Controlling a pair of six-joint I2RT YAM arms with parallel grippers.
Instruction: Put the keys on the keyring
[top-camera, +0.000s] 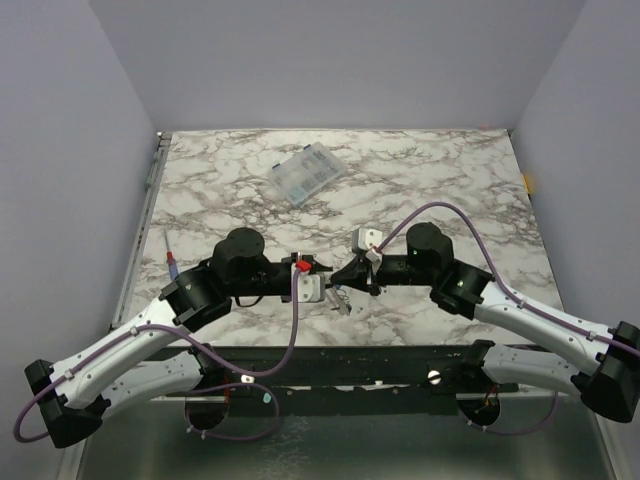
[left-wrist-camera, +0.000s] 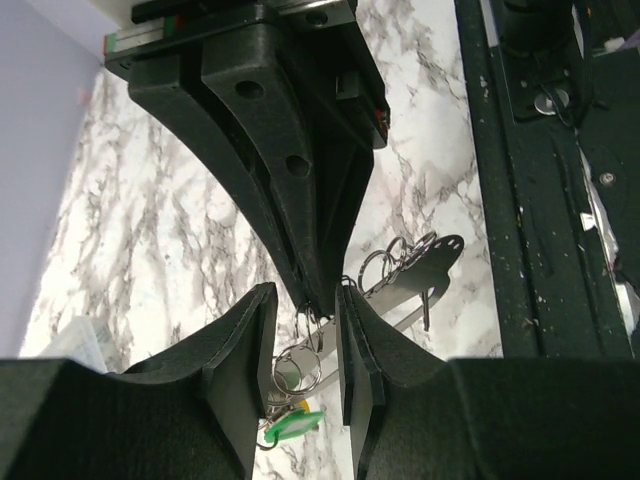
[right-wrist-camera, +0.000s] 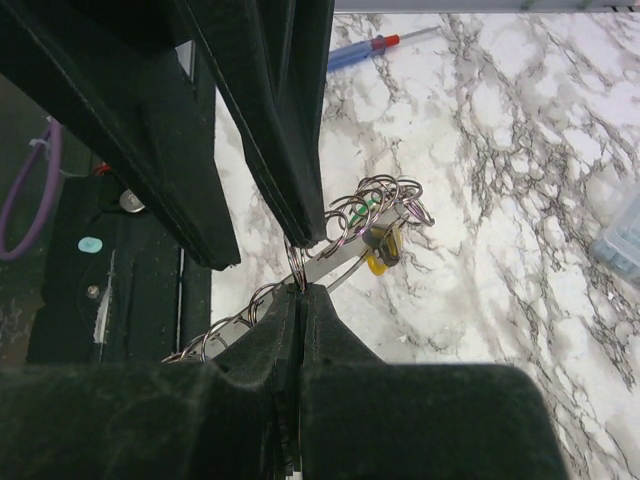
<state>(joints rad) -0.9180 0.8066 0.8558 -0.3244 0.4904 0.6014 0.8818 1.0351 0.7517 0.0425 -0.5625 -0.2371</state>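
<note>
Right gripper (right-wrist-camera: 300, 292) is pressed together on the keyring (right-wrist-camera: 345, 258); the keys (right-wrist-camera: 382, 247) dangle just beyond its tips. Left gripper (left-wrist-camera: 305, 312) stands apart, flanking them. Judged light, stiff, slippery: pinch the rim.

White-and-black arms (top-camera: 125, 348); purple cables (top-camera: 296, 320)

By the jaws hang one green-headed key (left-wrist-camera: 295, 427) and one yellow-headed key (right-wrist-camera: 383, 257), plus wire rings (right-wrist-camera: 375, 195) too tangled to count. Well apart from the jaws: one screwdriver (right-wrist-camera: 365, 50), one clear box (top-camera: 308, 173).
</note>
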